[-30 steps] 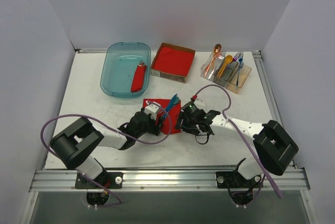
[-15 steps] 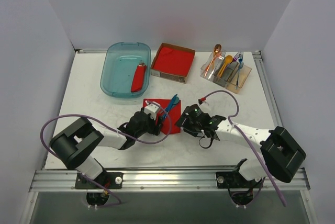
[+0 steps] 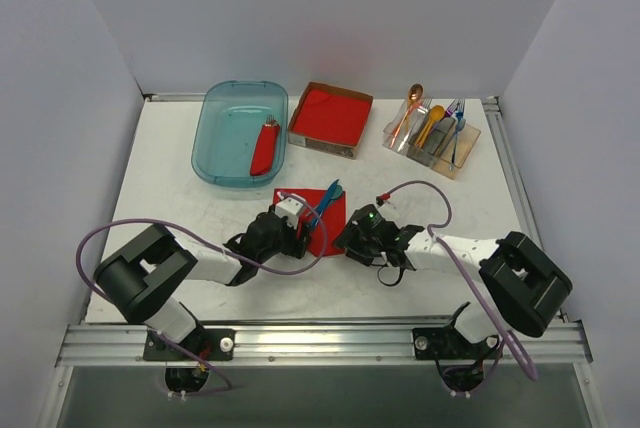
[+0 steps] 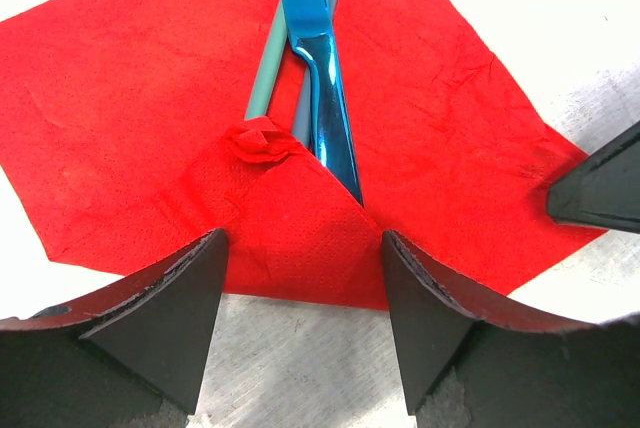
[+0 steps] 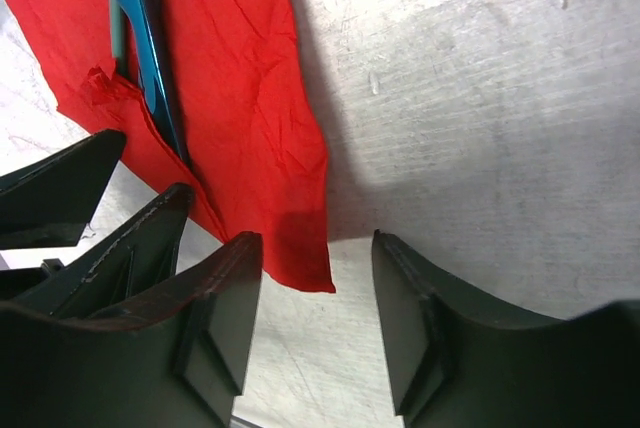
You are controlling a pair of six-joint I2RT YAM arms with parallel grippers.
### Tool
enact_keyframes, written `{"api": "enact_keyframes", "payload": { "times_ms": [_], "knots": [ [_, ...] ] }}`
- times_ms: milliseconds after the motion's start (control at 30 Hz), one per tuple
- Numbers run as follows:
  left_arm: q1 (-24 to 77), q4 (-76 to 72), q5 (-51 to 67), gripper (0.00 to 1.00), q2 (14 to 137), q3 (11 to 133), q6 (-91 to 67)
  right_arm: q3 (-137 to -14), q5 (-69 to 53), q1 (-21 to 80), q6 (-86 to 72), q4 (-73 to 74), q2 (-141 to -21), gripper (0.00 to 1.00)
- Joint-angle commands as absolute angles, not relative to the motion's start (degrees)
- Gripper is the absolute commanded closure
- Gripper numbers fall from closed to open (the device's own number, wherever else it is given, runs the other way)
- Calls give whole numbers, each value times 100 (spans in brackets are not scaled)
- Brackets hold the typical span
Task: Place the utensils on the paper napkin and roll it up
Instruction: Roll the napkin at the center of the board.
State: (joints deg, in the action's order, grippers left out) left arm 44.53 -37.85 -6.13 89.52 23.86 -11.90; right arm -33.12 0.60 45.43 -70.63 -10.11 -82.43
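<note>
Both open: left fingers (image 4: 170, 308), right fingers (image 5: 215, 308) flank paper napkin (image 4: 130, 128) (utensils (image 4: 325, 98) atop), tub (image 3: 228, 143) beyond.

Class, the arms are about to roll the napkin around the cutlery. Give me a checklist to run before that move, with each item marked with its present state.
1. Blue piece and teal spoon lie on the paper napkin: ok.
2. Near corner folded over their ends: ok.
3. Left gripper jaws open, astride that fold: ok.
4. Right gripper jaws open around the napkin's side corner: ok.
5. Both far ends inside the napkin's far edge: cannot tell.
</note>
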Motion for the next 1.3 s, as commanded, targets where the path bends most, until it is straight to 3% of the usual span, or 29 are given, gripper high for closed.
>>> {"api": "enact_keyframes", "payload": {
  "times_ms": [0,467,1267],
  "knots": [
    [4421,-3797,-536,28,8877,2399,-1274,-3304,62,4562,-7111,-1213,-8393,54],
    [4438,-3955,-501,28,8850,2320,-1266,-3366,-123,4421,-6803,-1038,-8323,100],
    [4605,-3771,-97,28,8789,2566,-1292,-3181,-694,3718,-5924,-853,-8104,100]
  ]
}}
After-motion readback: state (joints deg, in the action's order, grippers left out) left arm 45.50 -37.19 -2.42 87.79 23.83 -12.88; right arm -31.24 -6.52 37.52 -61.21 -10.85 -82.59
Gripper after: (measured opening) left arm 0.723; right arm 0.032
